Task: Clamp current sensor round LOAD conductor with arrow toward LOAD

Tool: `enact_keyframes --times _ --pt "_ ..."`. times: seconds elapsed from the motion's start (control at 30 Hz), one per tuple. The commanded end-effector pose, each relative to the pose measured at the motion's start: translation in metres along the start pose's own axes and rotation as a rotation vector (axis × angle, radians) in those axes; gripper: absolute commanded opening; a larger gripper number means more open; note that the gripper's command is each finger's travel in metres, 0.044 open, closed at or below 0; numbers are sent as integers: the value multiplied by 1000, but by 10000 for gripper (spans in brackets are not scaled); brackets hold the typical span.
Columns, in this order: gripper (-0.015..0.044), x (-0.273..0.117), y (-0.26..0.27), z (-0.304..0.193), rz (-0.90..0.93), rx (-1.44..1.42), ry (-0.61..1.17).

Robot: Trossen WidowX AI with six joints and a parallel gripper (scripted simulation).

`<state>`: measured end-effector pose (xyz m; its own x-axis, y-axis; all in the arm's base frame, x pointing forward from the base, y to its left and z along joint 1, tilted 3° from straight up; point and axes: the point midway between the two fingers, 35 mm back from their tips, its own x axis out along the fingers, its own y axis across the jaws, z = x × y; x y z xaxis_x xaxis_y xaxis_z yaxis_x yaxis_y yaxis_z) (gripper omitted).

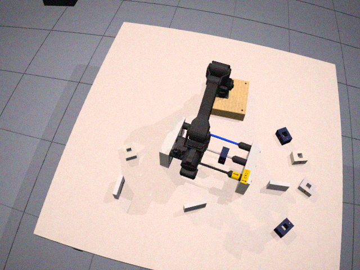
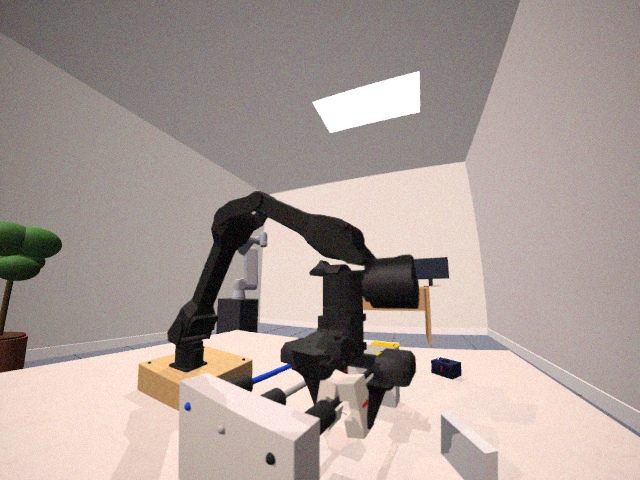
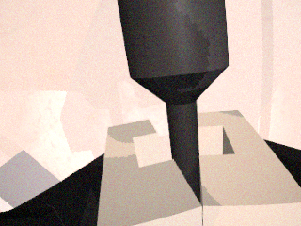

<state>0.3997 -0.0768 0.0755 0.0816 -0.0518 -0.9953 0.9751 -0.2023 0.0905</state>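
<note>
A beige split-core sensor (image 2: 356,408) (image 3: 246,181) is between the fingers of my gripper (image 2: 343,411), which is shut on it. In the wrist view the sensor's two halves meet at the near end and stand apart at the far end. The black conductor (image 1: 215,167) (image 3: 183,127) runs into the gap between them. A red mark shows on the sensor's side; which way its arrow points cannot be told. The yellow LOAD marker (image 1: 244,176) (image 2: 385,344) is at the conductor's right end in the top view. There, the arm hides sensor and fingers.
A dark blue sensor (image 1: 224,154) sits on the white conductor beside the black one. A blue conductor (image 1: 224,138) runs behind. White end blocks (image 1: 251,158) (image 2: 248,444) carry the conductors. Several loose sensors and upright plates (image 1: 194,206) (image 1: 277,185) stand around them.
</note>
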Motion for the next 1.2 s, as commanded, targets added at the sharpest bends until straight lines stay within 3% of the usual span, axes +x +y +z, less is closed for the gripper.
enact_keyframes --times 0.0,1.03,1.17 --pt "0 0 0 0 1 1 0" --pt "0 -11 0 0 -13 0 0" --pt "105 -11 0 0 -13 0 0"
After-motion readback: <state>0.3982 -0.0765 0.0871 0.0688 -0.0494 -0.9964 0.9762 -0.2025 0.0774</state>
